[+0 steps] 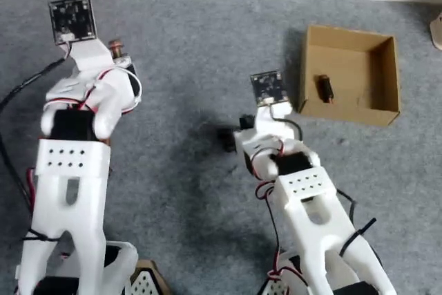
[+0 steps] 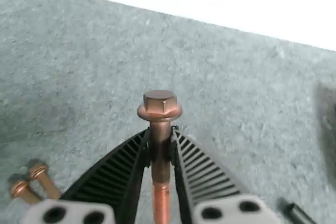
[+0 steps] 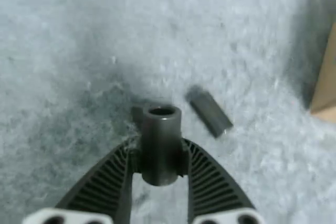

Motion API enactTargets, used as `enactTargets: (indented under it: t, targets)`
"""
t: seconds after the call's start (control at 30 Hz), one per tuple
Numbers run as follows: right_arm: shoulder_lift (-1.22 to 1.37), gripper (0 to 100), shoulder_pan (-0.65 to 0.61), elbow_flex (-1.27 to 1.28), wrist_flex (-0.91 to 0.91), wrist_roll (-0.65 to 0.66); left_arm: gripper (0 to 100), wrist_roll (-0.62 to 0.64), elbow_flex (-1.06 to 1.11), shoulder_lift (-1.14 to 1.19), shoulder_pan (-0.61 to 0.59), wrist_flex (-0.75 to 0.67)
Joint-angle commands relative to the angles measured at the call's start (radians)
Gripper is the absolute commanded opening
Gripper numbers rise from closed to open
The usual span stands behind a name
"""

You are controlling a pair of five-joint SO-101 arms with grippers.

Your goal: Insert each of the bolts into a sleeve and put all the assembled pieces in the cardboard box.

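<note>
My left gripper [image 2: 160,136] is shut on a copper bolt [image 2: 160,109], held upright with its hex head above the fingertips; in the high view that bolt [image 1: 115,48] pokes out at the far left. My right gripper [image 3: 160,153] is shut on a black sleeve [image 3: 160,135], with its open bore facing the camera. In the high view this sleeve [image 1: 226,137] is near the table's middle. The cardboard box [image 1: 349,112] stands at the back right with one assembled piece [image 1: 324,88] inside.
Two loose copper bolts [image 2: 30,181] lie on the grey carpet near the left arm. A black sleeve end [image 2: 297,214] lies on the carpet across the left gripper from them. Another loose sleeve [image 3: 210,112] lies just beyond the right gripper, with the box wall [image 3: 326,85] beside it.
</note>
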Motion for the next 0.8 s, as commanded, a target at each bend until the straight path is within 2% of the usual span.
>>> enactTargets:
  t: [0.0, 0.2, 0.47, 0.77]
  targets:
    - [-0.091, 0.5, -0.035, 0.053, -0.130, 0.083, 1, 0.032, 0.039, -0.047, 0.021, -0.129]
    - [-0.355, 0.5, -0.088, 0.317, -0.315, 0.198, 1, 0.031, 0.131, -0.047, 0.093, -0.270]
    - [-0.633, 0.5, -0.093, 0.473, -0.297, 0.239, 1, 0.029, 0.143, -0.053, 0.159, -0.288]
    - [-0.750, 0.5, -0.093, 0.522, -0.278, 0.244, 1, 0.066, 0.283, -0.054, 0.309, -0.327]
